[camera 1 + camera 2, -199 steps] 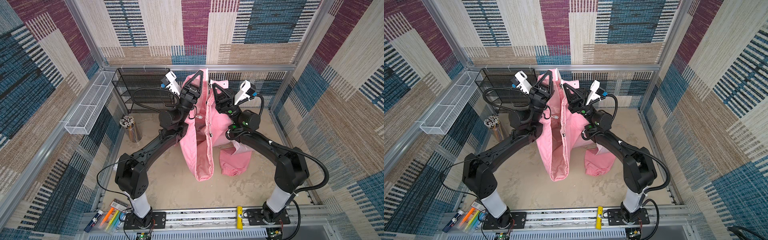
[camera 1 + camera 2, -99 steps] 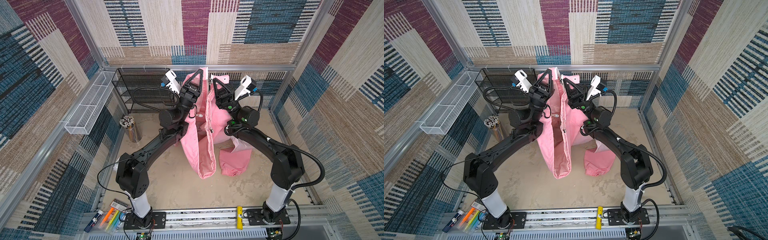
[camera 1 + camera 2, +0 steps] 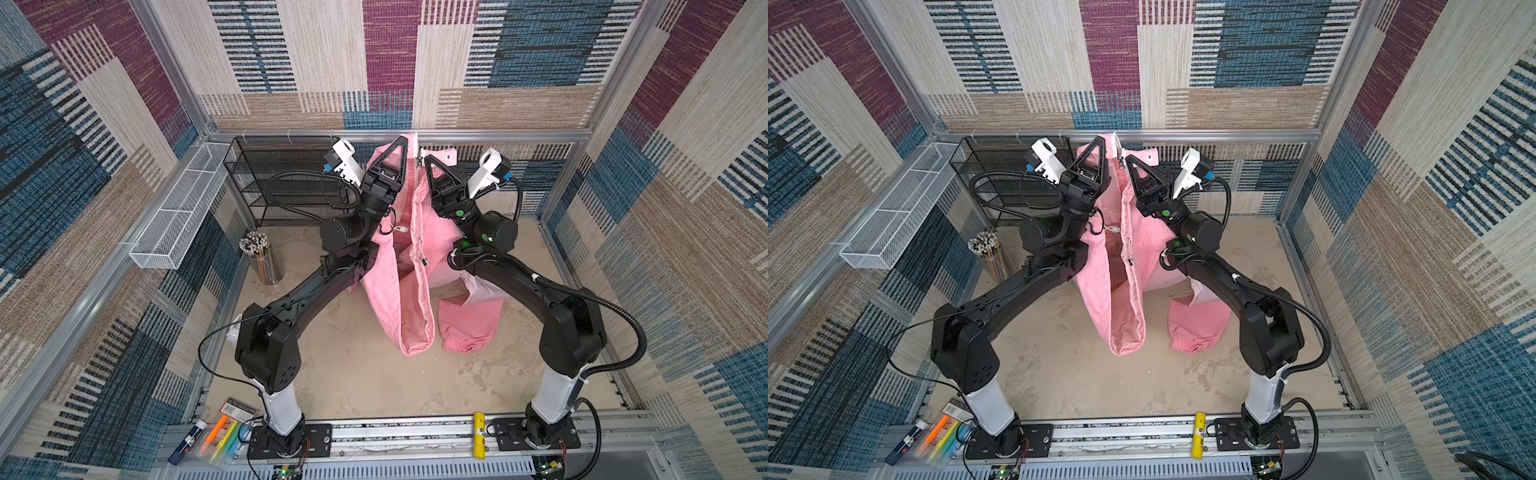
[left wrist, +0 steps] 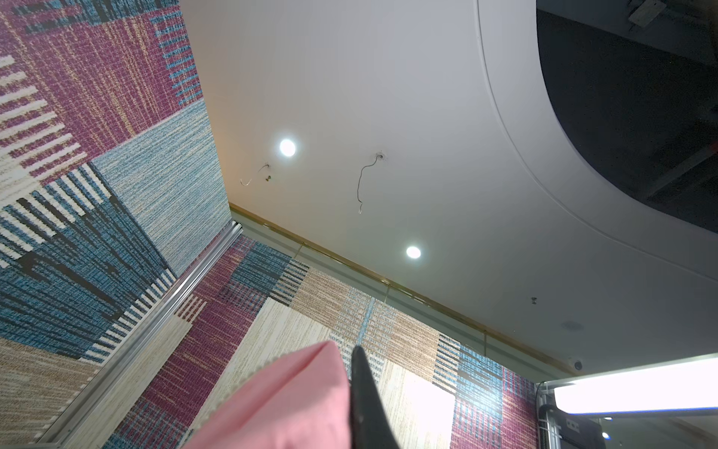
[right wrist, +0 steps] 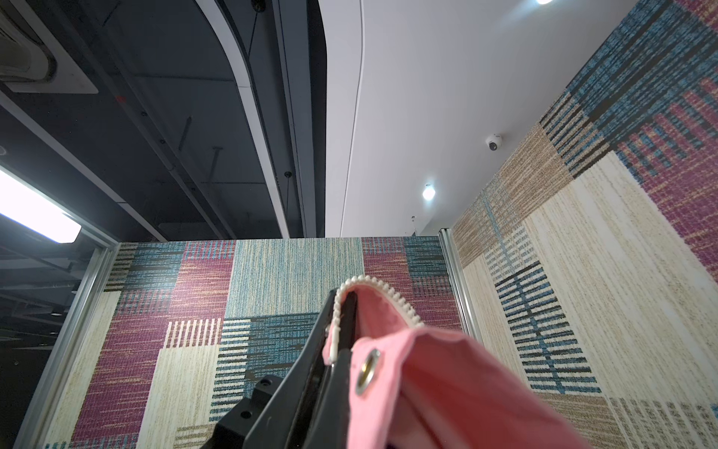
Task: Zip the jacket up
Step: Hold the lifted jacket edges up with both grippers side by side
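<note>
Bright, even light; soft shadows

The table is a beige, mottled surface with darker stains toward the front, shown in both top views. The jacket hangs over it near the middle, where its folded lower end is in the air above the surface. Just right of that, a sleeve lies flat with its gathered cuff toward the front. A cup of pencils stands upright near the left edge. Behind it, in the back left corner, stands a black wire shelf.
</note>
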Robot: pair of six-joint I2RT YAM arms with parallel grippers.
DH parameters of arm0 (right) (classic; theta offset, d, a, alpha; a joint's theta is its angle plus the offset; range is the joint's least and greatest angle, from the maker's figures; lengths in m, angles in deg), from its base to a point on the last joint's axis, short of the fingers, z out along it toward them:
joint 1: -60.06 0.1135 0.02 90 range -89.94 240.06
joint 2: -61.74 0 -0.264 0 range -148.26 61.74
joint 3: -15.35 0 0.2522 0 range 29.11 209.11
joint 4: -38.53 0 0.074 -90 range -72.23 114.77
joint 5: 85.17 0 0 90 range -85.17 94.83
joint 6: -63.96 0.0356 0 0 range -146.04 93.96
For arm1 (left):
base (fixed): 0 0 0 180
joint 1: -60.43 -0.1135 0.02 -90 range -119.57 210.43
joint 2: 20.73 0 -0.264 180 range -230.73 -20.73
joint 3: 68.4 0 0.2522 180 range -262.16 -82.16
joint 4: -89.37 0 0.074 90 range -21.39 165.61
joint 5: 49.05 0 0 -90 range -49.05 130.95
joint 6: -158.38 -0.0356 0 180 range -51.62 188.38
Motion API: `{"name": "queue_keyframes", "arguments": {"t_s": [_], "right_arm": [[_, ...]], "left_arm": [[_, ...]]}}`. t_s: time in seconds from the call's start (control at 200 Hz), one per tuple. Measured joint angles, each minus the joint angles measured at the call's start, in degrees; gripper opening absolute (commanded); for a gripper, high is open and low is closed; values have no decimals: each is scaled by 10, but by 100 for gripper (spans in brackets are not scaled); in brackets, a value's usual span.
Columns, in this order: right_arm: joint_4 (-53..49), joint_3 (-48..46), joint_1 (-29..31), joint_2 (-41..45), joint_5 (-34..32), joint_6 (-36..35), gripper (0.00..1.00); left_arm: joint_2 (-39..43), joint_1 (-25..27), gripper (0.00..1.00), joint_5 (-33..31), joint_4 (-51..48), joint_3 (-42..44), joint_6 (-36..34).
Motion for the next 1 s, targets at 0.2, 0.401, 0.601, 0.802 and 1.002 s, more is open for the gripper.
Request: {"name": "queue_keyframes", "arguments": {"t_s": [0.2,0.401,0.601,0.802,1.002], "right_arm": [[0,3,0,-2,0,10,0],[0,6,-1,-2,0,21,0],[0,12,-1,-3,1,26,0],[0,12,-1,-4,2,29,0],[0,12,-2,-9,2,39,0]], "left_arm": [[-2,0,0,0,0,-5,2],[-4,0,0,0,0,-5,6],[-10,0,0,0,0,-16,6],[-14,0,0,0,0,-22,6],[-14,0,0,0,0,-20,6]]}}
